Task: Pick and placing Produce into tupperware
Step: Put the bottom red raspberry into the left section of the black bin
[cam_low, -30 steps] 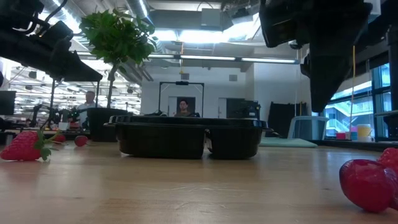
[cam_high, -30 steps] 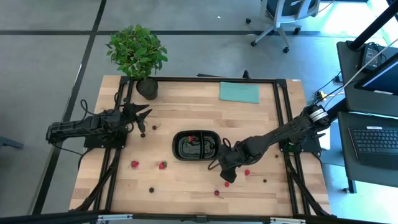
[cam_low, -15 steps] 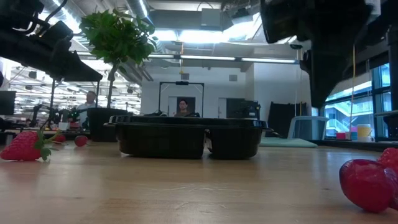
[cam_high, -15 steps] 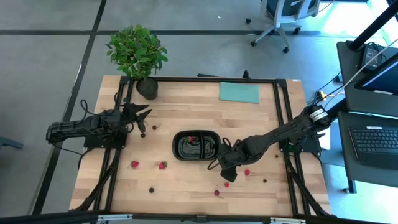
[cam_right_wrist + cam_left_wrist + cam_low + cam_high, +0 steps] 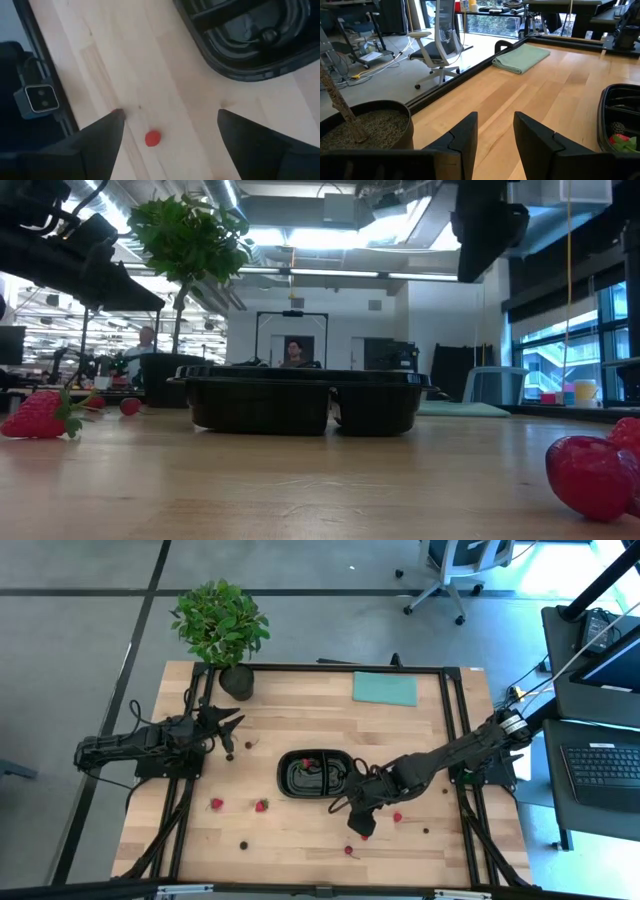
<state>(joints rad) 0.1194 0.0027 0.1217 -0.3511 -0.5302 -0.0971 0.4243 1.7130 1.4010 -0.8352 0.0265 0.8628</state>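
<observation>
The black two-compartment tupperware [image 5: 315, 773] sits mid-table with a strawberry and dark pieces inside. Produce lies scattered on the wood: strawberries [image 5: 216, 803] [image 5: 261, 805] [image 5: 397, 817] and one near the front [image 5: 348, 850], plus dark berries [image 5: 244, 845] [image 5: 427, 831]. My right gripper [image 5: 358, 821] hangs open above the table, near-right of the tray; in its wrist view a red piece [image 5: 153, 138] lies on the wood far below the wide-spread fingers. My left gripper [image 5: 230, 730] waits open, left of the tray, empty.
A potted plant [image 5: 222, 630] stands at the far-left corner, a teal cloth [image 5: 384, 688] at the far edge. A small camera [image 5: 40, 97] sits at the table's near edge. In the low view the tray [image 5: 300, 400] is ahead, with a strawberry [image 5: 40, 415] left and a red fruit [image 5: 592, 475] right.
My right gripper has risen well clear of the table and shifted slightly toward the table's left and near edge. The produce and the tray lie where they did.
</observation>
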